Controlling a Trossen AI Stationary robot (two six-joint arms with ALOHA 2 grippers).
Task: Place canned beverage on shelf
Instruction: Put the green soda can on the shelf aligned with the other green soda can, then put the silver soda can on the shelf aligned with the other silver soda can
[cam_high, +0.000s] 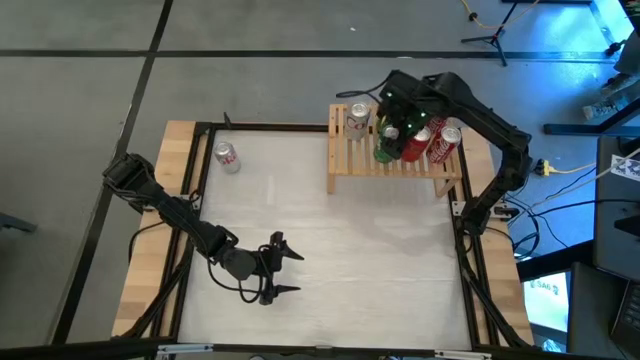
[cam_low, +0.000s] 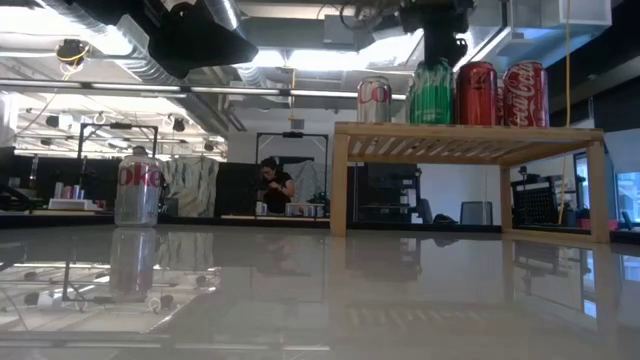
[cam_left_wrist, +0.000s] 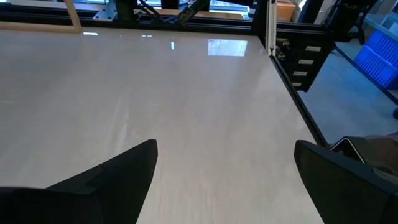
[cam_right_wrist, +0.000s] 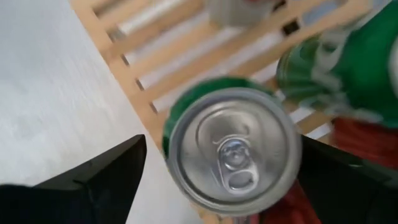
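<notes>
The light-wood slatted shelf (cam_high: 350, 160) stands at the table's far right; it also shows in the low view (cam_low: 470, 140). On it stand a silver can (cam_high: 358, 118), two green cans (cam_high: 386, 151) and two red cans (cam_high: 443, 141). My right gripper (cam_high: 393, 122) is open right above one green can (cam_right_wrist: 233, 149), one finger on either side of its top; a gap shows beside one finger. The can stands upright on the slats (cam_low: 432, 92). A second green can (cam_right_wrist: 351, 62) stands next to it. My left gripper (cam_high: 288, 272) waits open and empty over the table's near half.
A silver diet cola can (cam_high: 227, 157) stands on the table at the far left; it also shows in the low view (cam_low: 138, 190). The table's black frame rail (cam_left_wrist: 292, 56) runs along its edge. Bare white tabletop (cam_high: 350, 250) lies between the shelf and my left gripper.
</notes>
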